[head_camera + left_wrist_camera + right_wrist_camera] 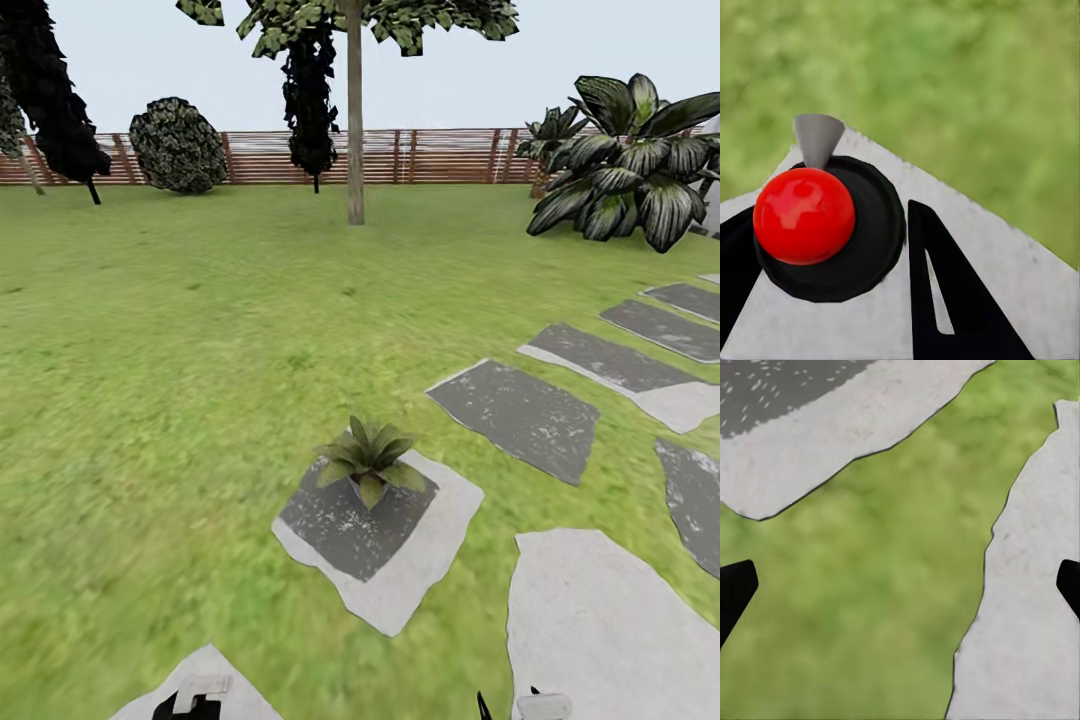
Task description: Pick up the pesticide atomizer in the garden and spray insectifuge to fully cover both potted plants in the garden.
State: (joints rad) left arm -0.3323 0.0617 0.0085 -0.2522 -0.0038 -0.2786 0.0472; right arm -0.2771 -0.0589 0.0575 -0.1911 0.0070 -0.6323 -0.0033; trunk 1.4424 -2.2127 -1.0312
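1. Left gripper [832, 210]: black fingers set either side of the pesticide atomizer [832, 247], one finger [735, 262] tucked against its round black body, the other [945, 300] just beside the rim; cannot tell whether clamped on it or merely around it.
2. Seen from above in the left wrist view: glossy red ball [802, 216] on top of the black body, with a grey cone-shaped nozzle [816, 139] poking out past it.
3. Under the atomizer, a pale stepping stone [1012, 277], with blurred green lawn [945, 75] beyond its edge.
4. In the head view, at the bottom edge: white tip of the left gripper [195, 695] over a pale stone [235, 690], and the right gripper [520, 705] barely showing.
5. Right gripper [900, 577]: wide open, fingertips [735, 592] at opposite edges of its wrist view, holding nothing, over a strip of grass between two pale stones.
6. One potted plant [368, 460]: low rosette of pointed green leaves in a small grey pot, upright on a stepping stone [410, 570] ahead of the robot, well apart from both grippers.
7. Dark grey patch [350, 525] flecked with white across that stone around the pot; too small to tell any specks on the leaves.
8. More flat stones [520, 415] curving away on the right.
9. Farther back: a slim tree trunk [354, 120], a round dark bush [180, 145], large striped-leaf palms [630, 160], and a brown slatted fence [440, 155].
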